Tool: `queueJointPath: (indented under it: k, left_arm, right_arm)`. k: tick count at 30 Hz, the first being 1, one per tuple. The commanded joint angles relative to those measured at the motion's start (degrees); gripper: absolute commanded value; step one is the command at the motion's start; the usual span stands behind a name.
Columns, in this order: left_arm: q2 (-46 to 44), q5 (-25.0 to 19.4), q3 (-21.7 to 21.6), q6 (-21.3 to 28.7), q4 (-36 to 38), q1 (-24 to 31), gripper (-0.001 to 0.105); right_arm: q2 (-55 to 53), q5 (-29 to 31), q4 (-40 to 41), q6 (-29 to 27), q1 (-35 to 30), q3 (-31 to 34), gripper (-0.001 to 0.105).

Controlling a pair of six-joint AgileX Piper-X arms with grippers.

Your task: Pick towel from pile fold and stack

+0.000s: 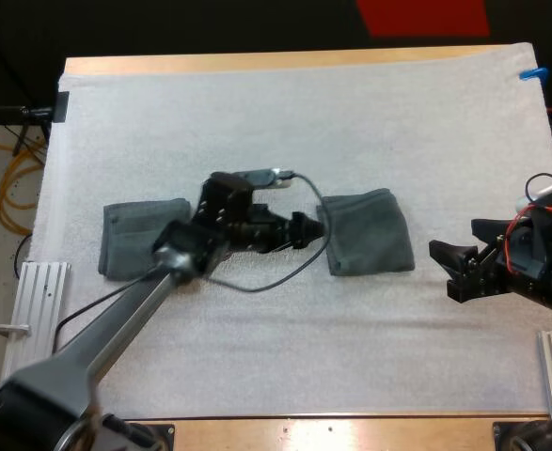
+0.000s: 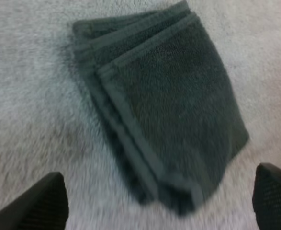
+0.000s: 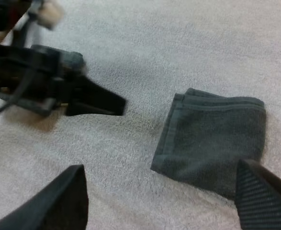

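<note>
High view, left arm reaching diagonally over the white mat (image 1: 304,122), left end effector (image 1: 311,226) spread apart just beside the folded towel (image 1: 370,244) at mid-mat, right end effector (image 1: 449,271) gaping near its other side, second towel (image 1: 130,240) partly under the left arm, left wrist view adds the folded towel's stacked hemmed layers.

Soft, even light from above leaves the white mat (image 1: 351,122) bright; a faint shadow hugs the folded towel (image 2: 178,110) at its edge, another beneath the left gripper (image 1: 315,228)
</note>
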Motion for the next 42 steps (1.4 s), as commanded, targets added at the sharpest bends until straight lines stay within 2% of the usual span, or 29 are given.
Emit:
queueJointPath:
  k: [1, 4, 8, 12, 16, 18, 21, 30, 34, 40, 42]
  left_arm:
    - [2.8, -1.0, -2.2, -1.4, -1.0, -0.6, 0.076]
    - [8.8, 0.1, -6.2, -3.5, -0.7, -1.0, 0.076]
    - [15.8, 3.9, -10.7, -7.7, -0.7, -1.7, 0.076]
    - [20.0, 7.2, -13.6, -10.8, -0.7, -2.7, 0.076]
    - [22.2, 6.2, -14.9, -12.7, 1.7, -3.9, 0.076]
    - [23.0, 3.0, -15.3, -11.4, 5.9, -4.6, 0.076]
    - [23.4, 1.2, -15.3, -8.8, 9.1, -5.7, 0.076]
    - [26.2, 6.9, -19.3, -8.3, 9.2, -8.4, 0.076]
    - [26.7, 9.7, -20.0, -8.3, 6.8, -8.4, 0.075]
    - [26.7, 8.4, -20.0, -8.1, 6.3, -8.4, 0.065]
    - [26.7, 7.7, -20.0, -8.1, 6.3, -8.4, 0.056]
  right_arm:
    - [-0.3, 0.2, 0.1, -0.2, 0.1, -0.1, 0.063]
    - [-0.3, 0.2, 0.1, -0.2, 0.1, -0.1, 0.063]
    - [-0.3, 0.2, 0.1, -0.2, 0.1, -0.1, 0.063]
    - [-0.3, 0.2, 0.1, -0.2, 0.1, -0.1, 0.063]
    - [-0.3, 0.3, 0.1, 0.7, 0.1, -0.1, 0.063]
    - [-0.3, 0.3, 0.1, 1.5, 0.1, -0.1, 0.063]
    - [-0.3, 0.3, 0.1, 2.0, 0.1, -0.1, 0.063]
    - [-0.3, 0.3, 0.1, 2.2, 0.1, -0.1, 0.063]
    - [-0.3, 0.3, 0.1, 2.2, 0.1, -0.1, 0.063]
    - [-0.3, 0.3, 0.1, 2.2, 0.1, -0.1, 0.063]
    - [-0.3, 0.3, 0.1, 2.2, 0.1, -0.1, 0.063]
